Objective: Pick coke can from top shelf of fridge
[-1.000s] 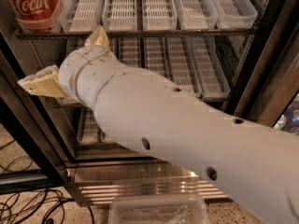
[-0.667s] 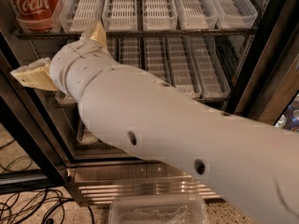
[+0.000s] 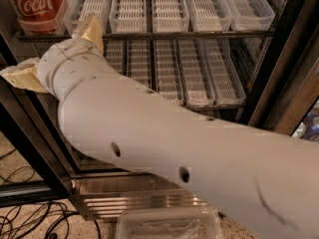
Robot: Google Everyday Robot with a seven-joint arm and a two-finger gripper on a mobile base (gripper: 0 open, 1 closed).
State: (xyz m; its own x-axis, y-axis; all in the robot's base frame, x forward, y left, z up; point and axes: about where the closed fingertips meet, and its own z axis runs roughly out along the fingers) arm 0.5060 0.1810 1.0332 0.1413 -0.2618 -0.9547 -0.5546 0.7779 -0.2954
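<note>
Watch the dark metal rail of the top shelf (image 3: 199, 34). Your cream-fingered gripper claw (image 3: 50, 48) sits just below it, so a straight lift would likely drive the upper finger (image 3: 92, 28) into the rail or into the lip of the translucent white slotted lane tray (image 3: 56, 24). A jolt there could tip the can or shove it deeper.

The other finger (image 3: 19, 76) reaches out towards the left side of the stainless, black-framed fridge (image 3: 279, 68) and could snag there.

The claw is spread wide and holds nothing. The red aluminium coke can with white script (image 3: 37, 4) stands upright above the claw and a little beyond it — in the leftmost tray, roughly over the gap between the fingers and not touching them.
</note>
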